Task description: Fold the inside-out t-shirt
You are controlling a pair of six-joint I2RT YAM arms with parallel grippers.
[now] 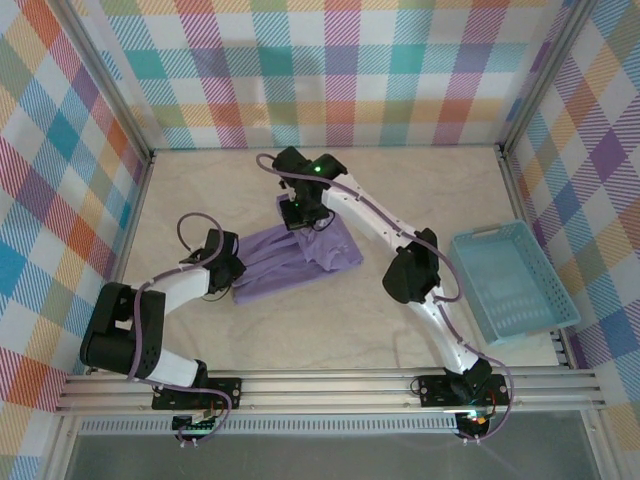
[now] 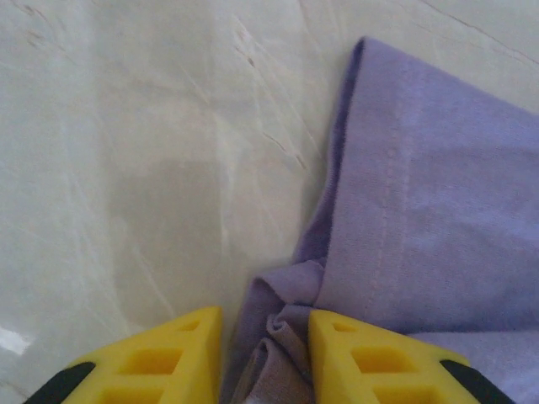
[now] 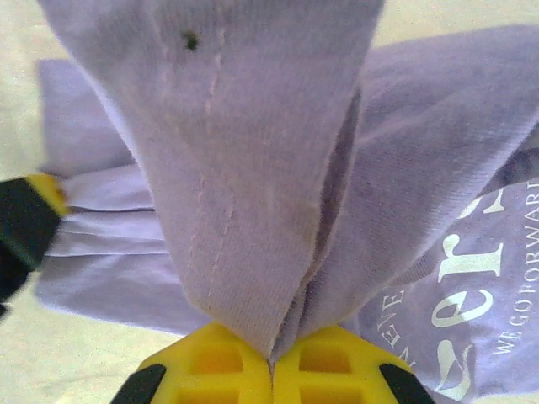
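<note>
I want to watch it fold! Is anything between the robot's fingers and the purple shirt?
Nothing visible. The right fingers pinch a fold of the shirt, and cloth sits between the left fingers.

lavender t-shirt (image 1: 268, 268), crumpled, lying well to the left of the light blue basket (image 1: 512, 282)
thin soft fabric sits in creased folds on the worktop (image 1: 200, 200); the edge farther back than the basket is drawn up into a pinched peak. stitched hems show, and white lettering marks one panel.
</note>
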